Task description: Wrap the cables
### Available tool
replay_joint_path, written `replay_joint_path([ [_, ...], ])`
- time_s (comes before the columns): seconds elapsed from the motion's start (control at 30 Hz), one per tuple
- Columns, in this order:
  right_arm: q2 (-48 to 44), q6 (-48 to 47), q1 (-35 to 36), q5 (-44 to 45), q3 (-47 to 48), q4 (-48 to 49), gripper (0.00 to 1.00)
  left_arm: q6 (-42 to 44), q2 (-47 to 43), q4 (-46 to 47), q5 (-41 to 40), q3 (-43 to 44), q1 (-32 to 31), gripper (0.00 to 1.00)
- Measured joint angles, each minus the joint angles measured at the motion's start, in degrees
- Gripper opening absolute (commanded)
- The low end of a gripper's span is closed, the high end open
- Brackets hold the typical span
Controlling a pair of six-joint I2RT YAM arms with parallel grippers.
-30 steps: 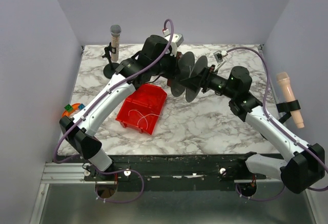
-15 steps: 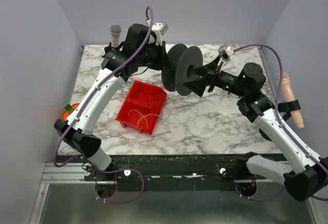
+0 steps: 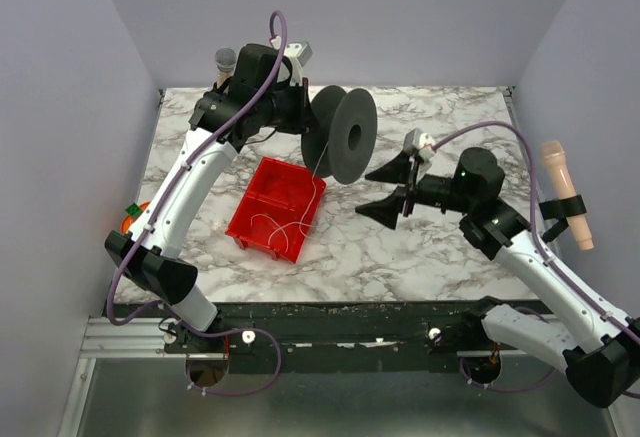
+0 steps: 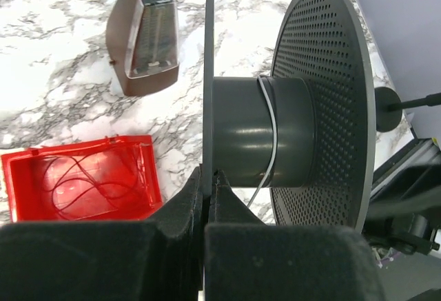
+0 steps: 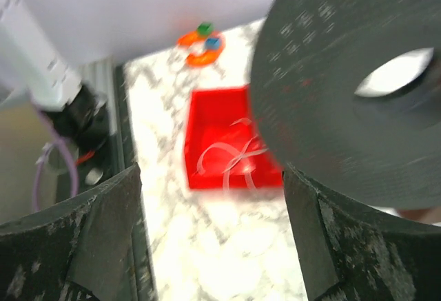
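A black spool (image 3: 340, 135) hangs in the air above the back middle of the table, its axis lying sideways. My left gripper (image 3: 303, 117) is shut on the rim of one flange; in the left wrist view the fingers (image 4: 209, 177) pinch that thin disc edge. The cables, one very thin white wire (image 4: 274, 132), go once round the spool core (image 4: 258, 136) and drop down to loose loops (image 3: 278, 229) in a red bin (image 3: 250, 225). My right gripper (image 3: 368, 197) stands open to the right of the spool, apart from it. The right wrist view is blurred and shows the spool flange (image 5: 344, 87) and the bin (image 5: 207, 108).
A grey-headed microphone (image 3: 224, 62) stands on a stand at the back left. A beige microphone (image 3: 565, 192) is held on a stand at the right table edge. An orange ring toy (image 3: 135, 219) lies at the left table edge. A brown box (image 4: 148, 32) lies beyond the bin.
My right gripper has come off the spool's hub and drawn back toward the near side, jaws wide. The left arm has kept the spool, shifting it slightly left.
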Motion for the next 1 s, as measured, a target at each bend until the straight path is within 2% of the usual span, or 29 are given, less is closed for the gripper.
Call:
replay_joint_path([
  [0.13, 0.3, -4.4, 6.3, 0.5, -5.8, -3.1, 0.83, 0.4, 0.0, -0.5, -0.4, 1.8, 0.9, 0.0],
  [0.27, 6.6, -6.0, 10.2, 7.3, -9.4, -5.1, 0.82, 0.8, -0.1, -0.4, -0.5, 2.8, 0.9, 0.0],
  [0.43, 17.1, -6.1, 11.6, 15.0, -11.5, -4.6, 0.83, 1.3, -0.1, -0.5, -0.6, 2.8, 0.8, 0.0],
  [0.63, 27.7, -6.8, 12.9, 16.2, -11.5, 1.0, 0.83, 2.0, -0.1, -0.5, -1.4, 2.8, 0.9, 0.0],
  [0.8, 34.1, -6.4, 13.5, 15.9, -11.5, 5.2, 0.67, 2.5, -0.1, -0.5, -1.4, 2.8, 0.9, 0.0],
  [0.93, 37.4, -5.4, 13.6, 16.0, -11.1, 7.1, 0.4, 3.2, -0.1, -0.6, -1.9, 2.8, 1.0, 0.0],
  [1.0, 37.5, -4.3, 13.6, 16.5, -11.1, 8.0, 0.36, 3.3, -0.2, -0.6, -2.0, 2.8, 1.2, 0.0],
])
